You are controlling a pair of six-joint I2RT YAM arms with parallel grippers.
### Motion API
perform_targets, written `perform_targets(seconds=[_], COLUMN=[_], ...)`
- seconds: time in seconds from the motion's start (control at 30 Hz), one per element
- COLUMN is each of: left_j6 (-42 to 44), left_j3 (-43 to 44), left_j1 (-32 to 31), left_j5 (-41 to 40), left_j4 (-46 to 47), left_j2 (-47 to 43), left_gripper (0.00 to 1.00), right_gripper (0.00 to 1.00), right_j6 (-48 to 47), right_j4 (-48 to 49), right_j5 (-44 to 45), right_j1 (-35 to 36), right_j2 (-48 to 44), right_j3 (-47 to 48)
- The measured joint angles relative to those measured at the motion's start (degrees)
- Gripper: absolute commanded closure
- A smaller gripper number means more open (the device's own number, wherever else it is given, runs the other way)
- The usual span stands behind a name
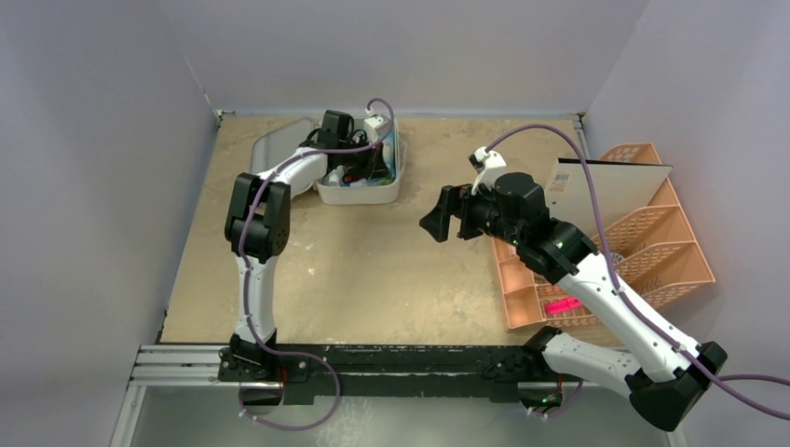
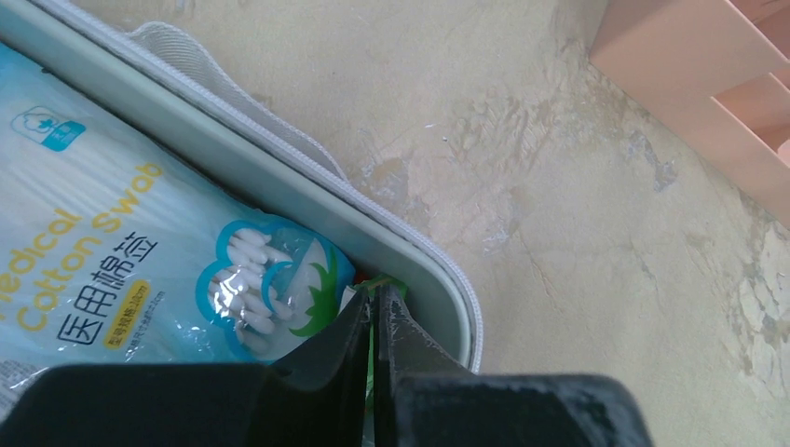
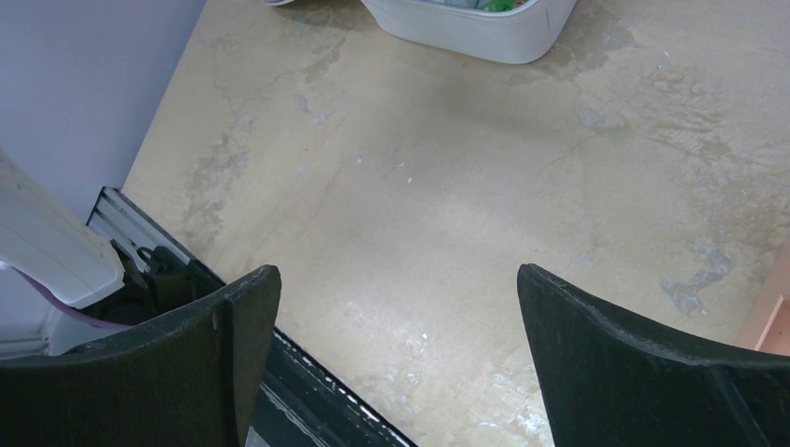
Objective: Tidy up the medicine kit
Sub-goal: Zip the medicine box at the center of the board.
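The medicine kit [image 1: 365, 196], a white rounded case, lies open at the back of the table with its lid [image 1: 279, 144] flat to the left. My left gripper [image 1: 361, 166] is down inside the case. In the left wrist view its jaws [image 2: 376, 296] are pressed together on a thin green packet [image 2: 399, 282] by the case's rim [image 2: 307, 200], beside a blue medical cotton swab pack [image 2: 112, 270]. My right gripper [image 1: 442, 216] hangs open and empty over the middle of the table, right of the case. The case's near wall shows in the right wrist view [image 3: 484, 28], far from the open gripper [image 3: 399, 307].
A peach-orange lattice organizer [image 1: 652, 251] stands at the right edge, with a white flat board [image 1: 606, 191] leaning in it and a pink item [image 1: 562, 305] in a front slot. Its corner shows in the left wrist view [image 2: 708, 84]. Walls close the back and sides.
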Motion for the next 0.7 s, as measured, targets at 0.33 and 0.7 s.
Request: perform_targets(seconds=[0.33, 0.7], left_j6=[-2.6, -6.99], left_j3=[1.86, 3.98], left_j1=[-0.52, 0.26], left_j5=[3.69, -10.67], left_j4=[-1.99, -9.81], left_j2=[-0.07, -12.15], left_gripper=[0.78, 0.22], right_gripper=[0.01, 0.01], right_j6=[0.02, 0.44], right_j4=[0.52, 2.19], right_j5=[-0.02, -0.46], right_j1=[0.0, 0.0], right_j2=[0.02, -0.2], right_j3=[-0.04, -1.73])
